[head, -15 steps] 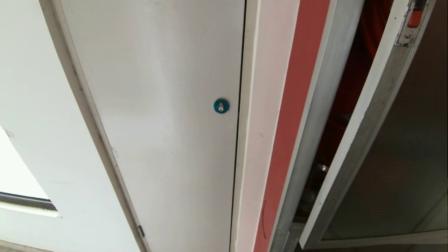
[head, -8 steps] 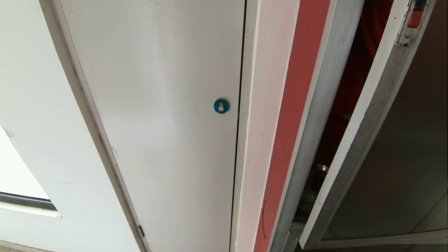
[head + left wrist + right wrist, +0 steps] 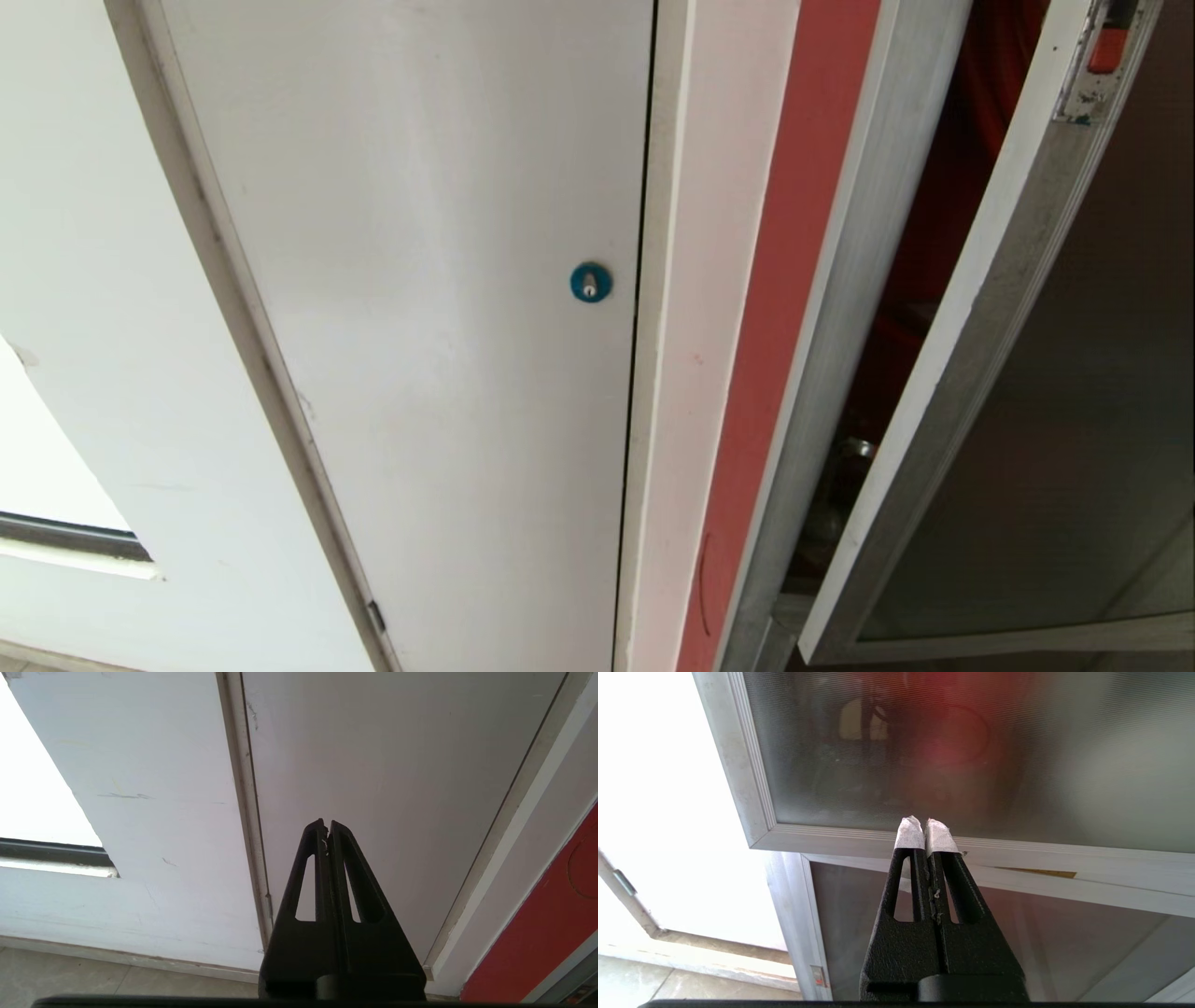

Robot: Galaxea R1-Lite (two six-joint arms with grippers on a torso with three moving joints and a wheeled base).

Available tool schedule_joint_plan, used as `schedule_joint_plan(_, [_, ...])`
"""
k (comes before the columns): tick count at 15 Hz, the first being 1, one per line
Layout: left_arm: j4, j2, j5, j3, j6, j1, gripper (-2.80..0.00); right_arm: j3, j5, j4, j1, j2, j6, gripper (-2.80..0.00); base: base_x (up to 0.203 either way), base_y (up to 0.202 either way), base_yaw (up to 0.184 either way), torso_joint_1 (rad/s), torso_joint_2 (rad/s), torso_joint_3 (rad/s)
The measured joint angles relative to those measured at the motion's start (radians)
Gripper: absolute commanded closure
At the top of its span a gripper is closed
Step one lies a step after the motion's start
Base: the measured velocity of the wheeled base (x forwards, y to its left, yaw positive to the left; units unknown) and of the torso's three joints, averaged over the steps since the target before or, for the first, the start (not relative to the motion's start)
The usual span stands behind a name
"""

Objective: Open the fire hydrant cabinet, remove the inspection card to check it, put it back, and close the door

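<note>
- Nothing has shifted in the head view since a second ago — the door (image 3: 1046,392) of the fire hydrant cabinet (image 3: 920,243) hangs ajar at the right.
- The right gripper (image 3: 924,828) is clenched and empty, close to the door's lower frame.
- The left gripper (image 3: 326,826), also clenched, faces the white panel door (image 3: 439,308).
- No inspection card is visible — the task looks either barely begun or nearly finished.
</note>
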Motion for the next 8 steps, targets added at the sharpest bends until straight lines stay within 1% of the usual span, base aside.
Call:
schedule_joint_plan(3, [0.000,0.000,0.002,0.000,0.015,0.000,0.00,0.000,0.000,0.000,0.000,0.000,0.000,0.00,0.000,0.000,0.000,0.000,0.00,0.000])
schedule_joint_plan(5, [-0.003,0.000,0.002,-0.007,0.006,0.000,0.00,0.000,0.000,0.000,0.000,0.000,0.000,0.00,0.000,0.000,0.000,0.000,0.00,0.000])
schedule_joint_plan(6, [-0.002,0.000,-0.003,-0.024,-0.003,0.000,0.00,0.000,0.000,0.000,0.000,0.000,0.000,0.00,0.000,0.000,0.000,0.000,0.00,0.000])
schedule_joint_plan(7, [-0.006,0.003,-0.018,-0.074,-0.009,-0.002,0.00,0.000,0.000,0.000,0.000,0.000,0.000,0.00,0.000,0.000,0.000,0.000,0.00,0.000])
schedule_joint_plan(8, [-0.004,0.014,-0.050,-0.124,-0.012,-0.004,0.00,0.000,0.000,0.000,0.000,0.000,0.000,0.00,0.000,0.000,0.000,0.000,0.00,0.000])
